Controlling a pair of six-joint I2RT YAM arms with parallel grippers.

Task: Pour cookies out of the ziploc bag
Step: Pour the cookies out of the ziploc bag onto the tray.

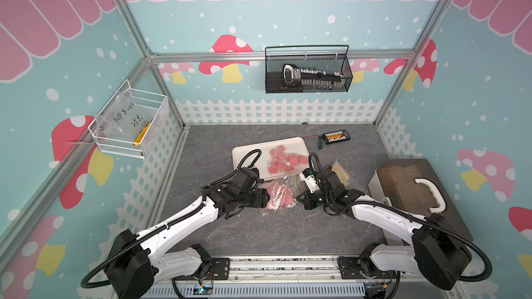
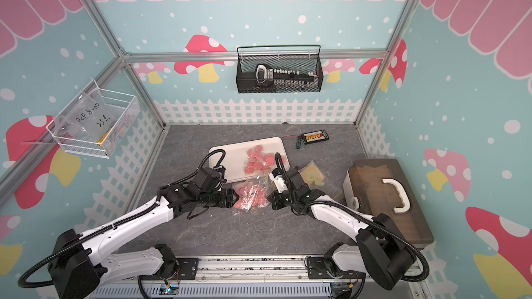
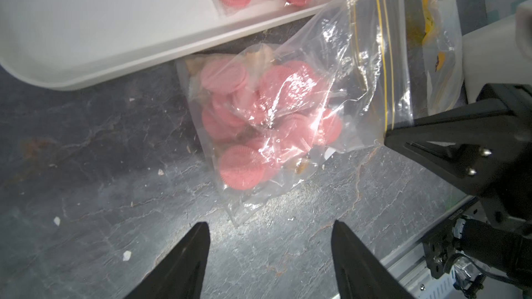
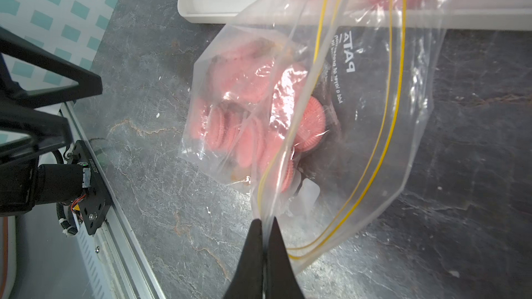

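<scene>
Left arm (image 1: 184, 217) and right arm (image 1: 383, 214) come in from the near rail and meet mid-counter (image 1: 273, 234), one on each side of the ziploc bag (image 1: 280, 194). White tray (image 3: 86, 24) sits just behind the bag, with one batch of cookies (image 1: 285, 159) already lying on it, toward the right arm's side. Bag lies on its side on the counter, just beside the tray's near rim. The rest of the cookies are heaped in its closed end, some in clear wrap. My read: the pour is partway done and a grip on the bag's bottom is being set up. Next move needs the left tool (image 3: 269, 223) to advance onto the bottom corner and close on film only, not on a cookie. It then has to raise the closed end above the mouth, with the mouth held open and aimed over the tray rim. Can't tell from these views whether the mouth overhangs the tray or only sits beside it. Worth checking before tipping, or cookies land on the counter. Left tool: jaws wide, nothing between them, over bare counter just short of the bag's bottom corner, not touching it. Right tool (image 4: 266, 220): fully closed, pinching one lip of the bag mouth. Its grip is right at the yellow zip strip (image 4: 396, 110), which bows into a wide open loop in the right wrist view.
</scene>
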